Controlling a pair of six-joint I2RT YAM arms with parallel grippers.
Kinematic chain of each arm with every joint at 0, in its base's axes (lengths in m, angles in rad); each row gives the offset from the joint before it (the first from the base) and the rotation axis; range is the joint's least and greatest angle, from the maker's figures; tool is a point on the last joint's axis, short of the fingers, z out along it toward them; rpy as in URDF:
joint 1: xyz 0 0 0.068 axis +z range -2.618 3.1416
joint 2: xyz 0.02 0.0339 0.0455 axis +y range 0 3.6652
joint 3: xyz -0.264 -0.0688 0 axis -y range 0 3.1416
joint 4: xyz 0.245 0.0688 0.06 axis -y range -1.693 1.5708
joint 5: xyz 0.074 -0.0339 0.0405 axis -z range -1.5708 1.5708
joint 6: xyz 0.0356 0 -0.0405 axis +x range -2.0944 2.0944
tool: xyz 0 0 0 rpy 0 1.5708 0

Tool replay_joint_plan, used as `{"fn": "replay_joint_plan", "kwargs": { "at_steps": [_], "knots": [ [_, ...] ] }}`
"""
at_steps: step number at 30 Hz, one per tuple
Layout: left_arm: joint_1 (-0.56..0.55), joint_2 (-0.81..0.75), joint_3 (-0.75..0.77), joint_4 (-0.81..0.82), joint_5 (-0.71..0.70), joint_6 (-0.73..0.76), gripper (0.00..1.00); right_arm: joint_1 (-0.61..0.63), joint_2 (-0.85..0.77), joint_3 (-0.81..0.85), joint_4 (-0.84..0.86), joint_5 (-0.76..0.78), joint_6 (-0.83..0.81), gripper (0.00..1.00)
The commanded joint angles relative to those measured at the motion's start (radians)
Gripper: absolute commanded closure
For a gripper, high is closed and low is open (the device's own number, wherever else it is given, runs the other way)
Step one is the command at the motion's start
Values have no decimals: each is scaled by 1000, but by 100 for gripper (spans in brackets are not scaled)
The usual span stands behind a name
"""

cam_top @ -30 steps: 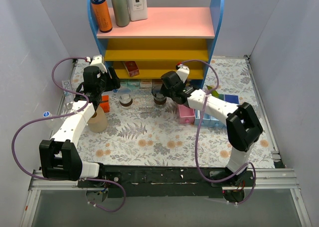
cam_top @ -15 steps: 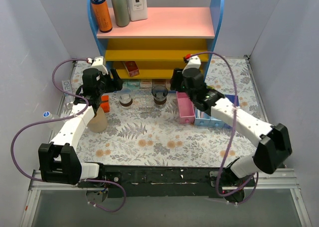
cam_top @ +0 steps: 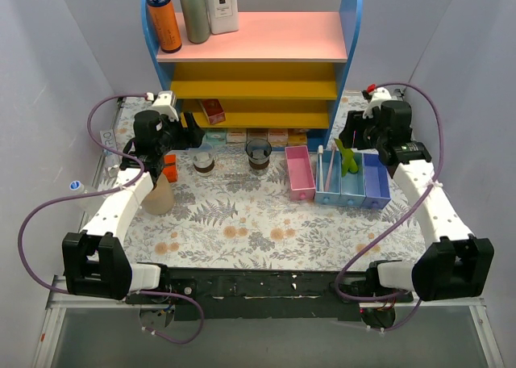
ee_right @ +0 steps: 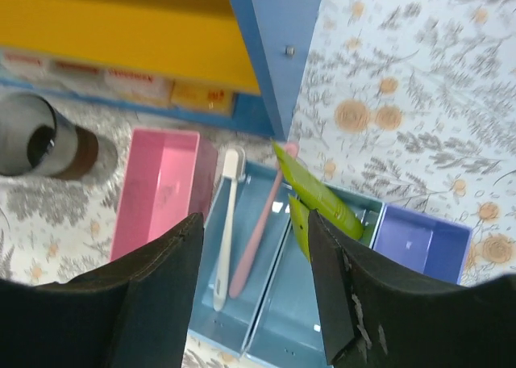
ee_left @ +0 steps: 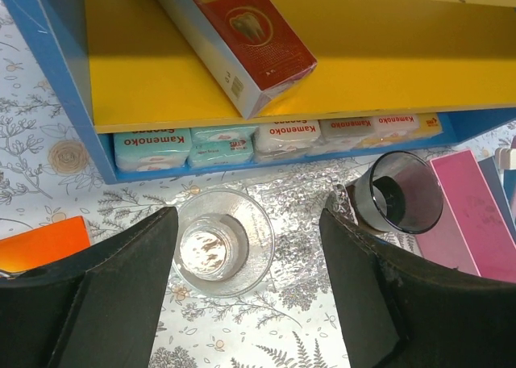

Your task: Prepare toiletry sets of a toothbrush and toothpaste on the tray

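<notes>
STEP: pick toothbrush | RIGHT gripper (ee_right: 254, 219): jaws apart, empty, above blue bin (ee_right: 246, 315) holding white toothbrush (ee_right: 223, 223); toothpaste (ee_right: 318, 194) in the next compartment | LEFT gripper (ee_left: 246, 215): apart, empty, over clear cup (ee_left: 222, 251) | METHOD: descend vertically, set jaws across the handle, clear of pink brush (ee_right: 256, 231).

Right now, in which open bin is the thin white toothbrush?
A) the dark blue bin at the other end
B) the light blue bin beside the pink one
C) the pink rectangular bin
B: the right wrist view shows the thin white toothbrush leaning inside the light blue plastic bin, beside a pink toothbrush and next to the pink rectangular bin.
</notes>
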Motion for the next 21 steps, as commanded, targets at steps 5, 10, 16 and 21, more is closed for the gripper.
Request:
{"fn": "replay_joint_plan", "kwargs": {
  "at_steps": [5, 10, 16, 21],
  "knots": [
    [-12, -23, -13, 19, 39, 41, 28, -17, 100, 41, -126, -122, -149, 42],
    [-13, -26, -13, 18, 26, 50, 27, -17, 123, 66, -154, -45, -195, 46],
    [-13, -12, -12, 16, 33, 46, 27, -17, 108, 40, -136, -26, -213, 50],
    [-17, -11, -13, 16, 33, 46, 26, -18, 79, 35, -102, -42, -226, 50]
  ]
}}
